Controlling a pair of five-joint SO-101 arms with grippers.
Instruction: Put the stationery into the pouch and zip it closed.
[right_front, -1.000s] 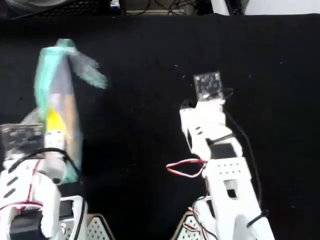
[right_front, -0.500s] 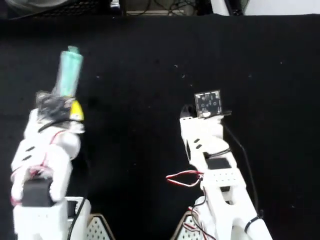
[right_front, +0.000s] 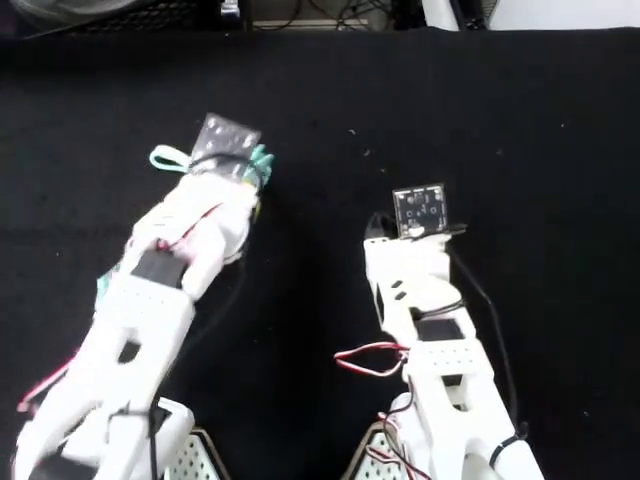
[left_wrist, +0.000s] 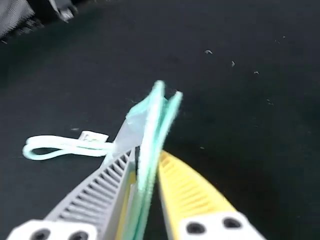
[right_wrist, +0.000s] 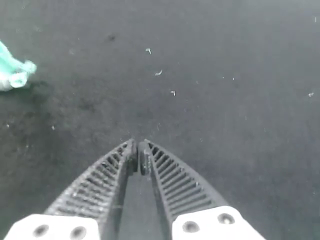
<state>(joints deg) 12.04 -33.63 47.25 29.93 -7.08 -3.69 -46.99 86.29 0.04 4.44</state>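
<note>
On the black table (right_front: 520, 120), left gripper (left_wrist: 146, 154) pinches the teal pouch (left_wrist: 156, 117) (right gripper (right_wrist: 138, 155) closed, empty).

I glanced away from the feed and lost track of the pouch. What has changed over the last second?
The left arm swung forward and toward the middle of the table, carrying the pouch away from the left edge, where it had been raised up. Nothing was grasped or released: the left gripper stays shut on the pouch. The right arm barely shifted, and the right gripper stays shut and empty.
</note>
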